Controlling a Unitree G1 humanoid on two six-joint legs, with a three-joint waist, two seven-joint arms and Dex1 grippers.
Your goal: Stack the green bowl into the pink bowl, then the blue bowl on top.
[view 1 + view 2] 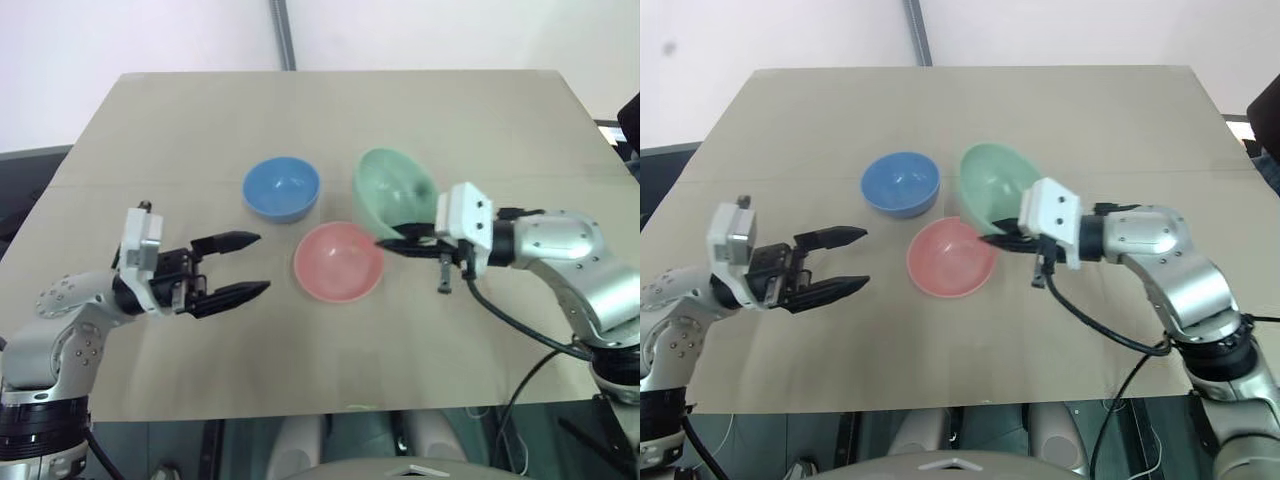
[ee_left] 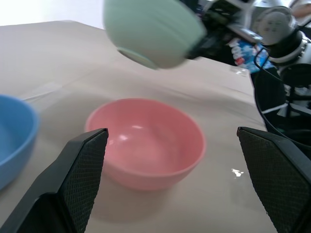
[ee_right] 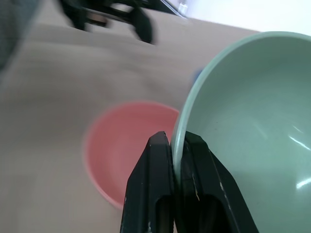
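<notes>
right pincer (image 1: 392, 241) clamped on green bowl (image 1: 392, 190) rim – tilted, above pink bowl (image 1: 339, 261); left pincer (image 1: 246, 264) spread apart.

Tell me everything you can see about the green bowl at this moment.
The green bowl is a small round mint-green bowl, plain and smooth, plastic by its look, with a low foot ring under its base. It is empty. It is off the table, tilted steeply so that its opening faces up toward the head camera. The right tool is shut on its rim, one finger inside, one outside. It hangs above and just beyond the pink bowl, apart from it, with the blue bowl nearby. Nothing else touches it.
</notes>
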